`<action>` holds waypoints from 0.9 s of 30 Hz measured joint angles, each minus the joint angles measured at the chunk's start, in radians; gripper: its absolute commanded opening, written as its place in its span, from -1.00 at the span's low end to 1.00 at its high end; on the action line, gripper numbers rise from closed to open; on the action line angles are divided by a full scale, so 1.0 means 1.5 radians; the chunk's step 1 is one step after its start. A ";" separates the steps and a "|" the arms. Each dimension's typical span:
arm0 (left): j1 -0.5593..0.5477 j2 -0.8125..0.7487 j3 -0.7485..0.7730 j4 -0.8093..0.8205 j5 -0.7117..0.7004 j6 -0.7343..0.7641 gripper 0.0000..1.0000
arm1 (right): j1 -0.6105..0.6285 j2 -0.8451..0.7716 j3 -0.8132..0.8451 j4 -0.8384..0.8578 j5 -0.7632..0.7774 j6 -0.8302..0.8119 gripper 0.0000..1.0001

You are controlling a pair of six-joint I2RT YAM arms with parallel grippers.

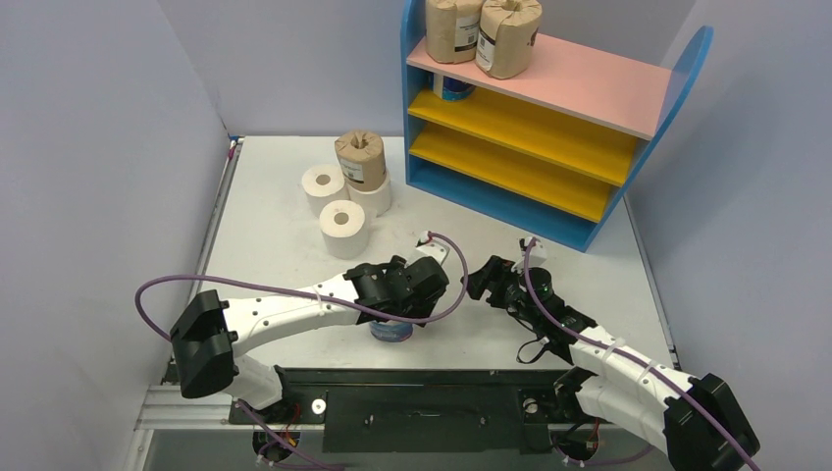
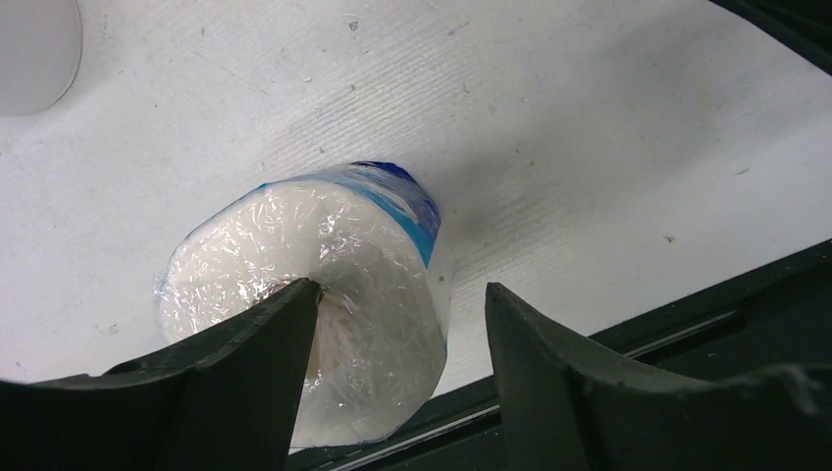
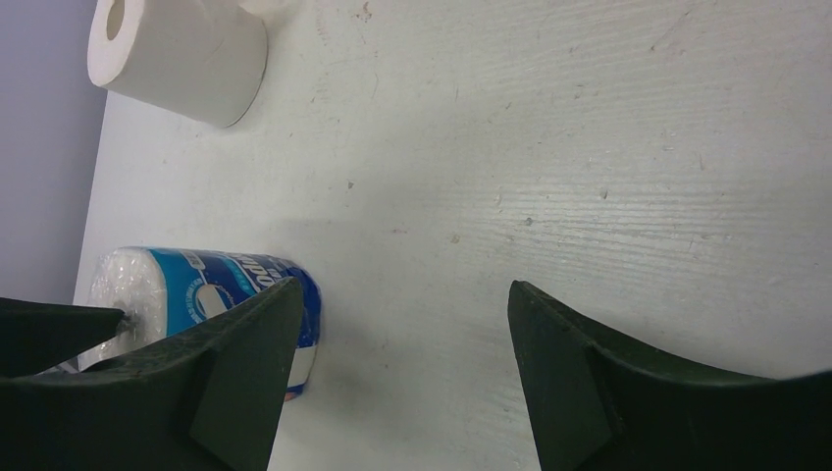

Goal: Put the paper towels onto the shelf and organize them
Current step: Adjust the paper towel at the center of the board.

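A blue-and-white wrapped paper towel roll (image 2: 334, 245) stands on end near the table's front edge (image 1: 390, 332). My left gripper (image 2: 400, 287) straddles its wall, open. One finger (image 2: 265, 334) has its tip in the core. The other finger (image 2: 549, 353) is outside, with a gap to the wrapper. My right gripper (image 3: 404, 286) hovers open over bare table just right of the same roll (image 3: 196, 285). The shelf (image 1: 677, 93) stands at the back right. Two brown-wrapped rolls (image 1: 508, 37) sit on its pink top board, and a blue one (image 1: 451, 88) on the upper yellow board.
Left of the shelf, a brown roll (image 1: 360, 157) is stacked on a white one (image 1: 376, 198). Two more white rolls (image 1: 343, 228) (image 1: 322, 186) stand beside it. The black front rail (image 2: 687, 324) runs just in front of the blue roll. Grey walls close in both sides.
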 measured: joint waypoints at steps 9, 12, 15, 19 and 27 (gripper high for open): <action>-0.001 0.005 0.000 -0.009 -0.038 -0.016 -0.48 | 0.000 0.009 0.000 0.000 0.003 0.000 0.44; -0.001 0.001 -0.005 -0.008 -0.046 -0.018 -0.51 | 0.000 0.009 0.000 0.000 0.003 0.000 0.44; 0.000 -0.016 -0.019 -0.004 -0.047 -0.025 -0.54 | 0.000 0.009 0.000 0.001 0.003 0.000 0.44; 0.024 -0.062 -0.060 0.022 -0.027 -0.036 -0.59 | 0.000 0.016 0.000 0.007 -0.002 0.000 0.43; 0.278 -0.279 -0.231 0.141 0.142 -0.086 -0.60 | 0.000 0.096 0.005 0.056 -0.078 0.004 0.42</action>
